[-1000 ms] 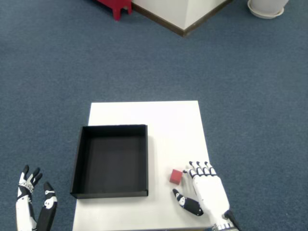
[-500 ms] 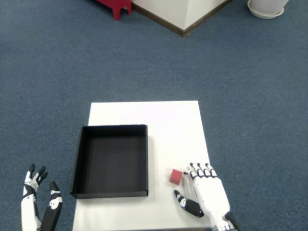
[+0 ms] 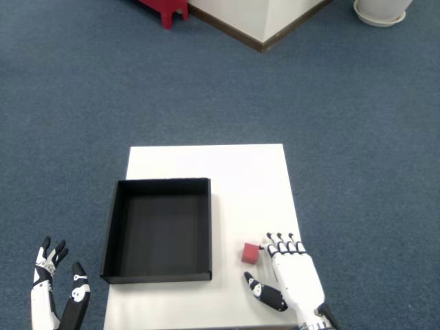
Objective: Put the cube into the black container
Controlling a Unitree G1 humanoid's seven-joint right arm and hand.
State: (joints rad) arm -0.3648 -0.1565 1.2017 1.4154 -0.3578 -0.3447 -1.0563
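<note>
A small red cube (image 3: 251, 253) lies on the white table (image 3: 240, 172), just right of the black container (image 3: 159, 230), whose inside shows nothing. My right hand (image 3: 289, 276) rests over the table's near right part, fingers spread and thumb out to the left. Its fingertips (image 3: 269, 238) sit beside the cube's right edge, close to touching; the cube is not enclosed. The hand is open and holds nothing.
The left hand (image 3: 56, 297) hovers off the table's near left corner, over blue carpet. A red object (image 3: 165, 8), a white wall corner (image 3: 261, 20) and a white round base (image 3: 379, 10) stand far back on the floor.
My right hand has shifted slightly left and nearer, bringing its fingertips closer to the cube. The left hand has stayed at about the same height in the view. The cube has turned and shifted slightly left.
</note>
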